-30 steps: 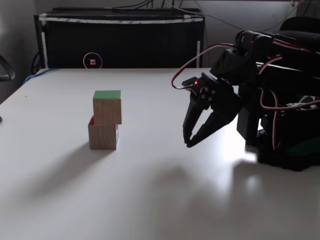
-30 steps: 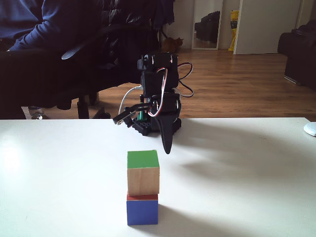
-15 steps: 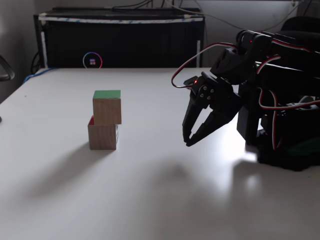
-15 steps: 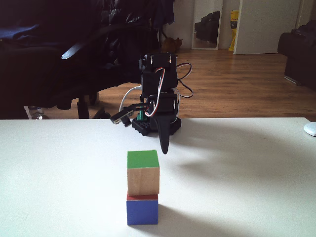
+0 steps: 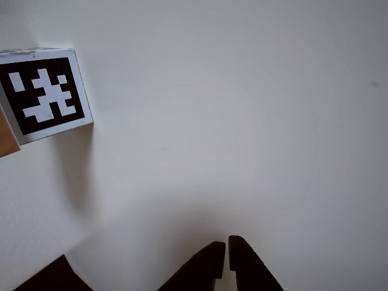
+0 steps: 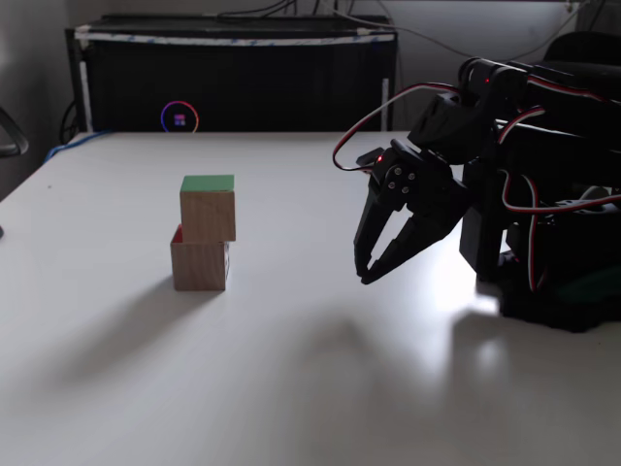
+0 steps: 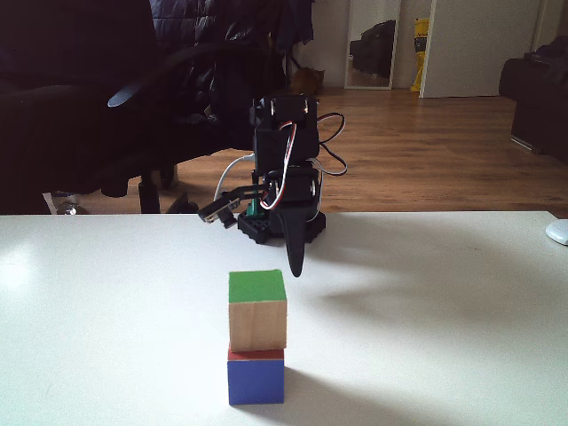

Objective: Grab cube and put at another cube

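The cube [image 6: 208,209], wood-sided with a green top, rests on another cube [image 6: 200,265], making a two-high stack at the table's left. In a fixed view from the opposite side the cube [image 7: 257,311] shows a green upper face, and another cube [image 7: 256,380] below it shows a blue front and a red top edge. My gripper [image 6: 367,275] hangs to the right of the stack, well apart from it, pointing down and shut on nothing. The other view shows the gripper [image 5: 221,257] at the bottom edge and a black-and-white marker face of another cube [image 5: 45,94] at the upper left.
The arm's black base [image 6: 553,282] and its red-white cables stand on the right of the white table [image 6: 291,388]. A black cabinet [image 6: 233,78] runs behind the table's far edge. A dark office chair [image 7: 151,124] stands beyond the table.
The gripper has barely shifted and stays shut away from the stack. The cubes have not moved. A person's blue sleeve at the back left has left the picture.
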Robot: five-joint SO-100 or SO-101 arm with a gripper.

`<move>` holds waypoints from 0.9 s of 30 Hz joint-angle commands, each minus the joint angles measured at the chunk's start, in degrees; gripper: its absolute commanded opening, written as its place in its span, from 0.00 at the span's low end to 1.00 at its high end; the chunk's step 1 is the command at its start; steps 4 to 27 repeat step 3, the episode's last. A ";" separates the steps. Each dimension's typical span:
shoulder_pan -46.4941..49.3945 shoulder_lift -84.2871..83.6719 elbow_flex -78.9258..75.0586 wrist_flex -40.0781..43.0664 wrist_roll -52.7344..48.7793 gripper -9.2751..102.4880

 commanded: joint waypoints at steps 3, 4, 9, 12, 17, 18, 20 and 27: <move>0.00 0.18 -2.81 0.18 0.44 0.08; 0.00 0.18 -2.81 0.18 0.44 0.08; 0.00 0.18 -2.81 0.18 0.44 0.08; 0.00 0.18 -2.81 0.18 0.44 0.08; 0.00 0.18 -2.81 0.18 0.44 0.08; 0.00 0.18 -2.81 0.18 0.44 0.08; 0.00 0.18 -2.81 0.18 0.44 0.08; 0.00 0.18 -2.81 0.18 0.44 0.08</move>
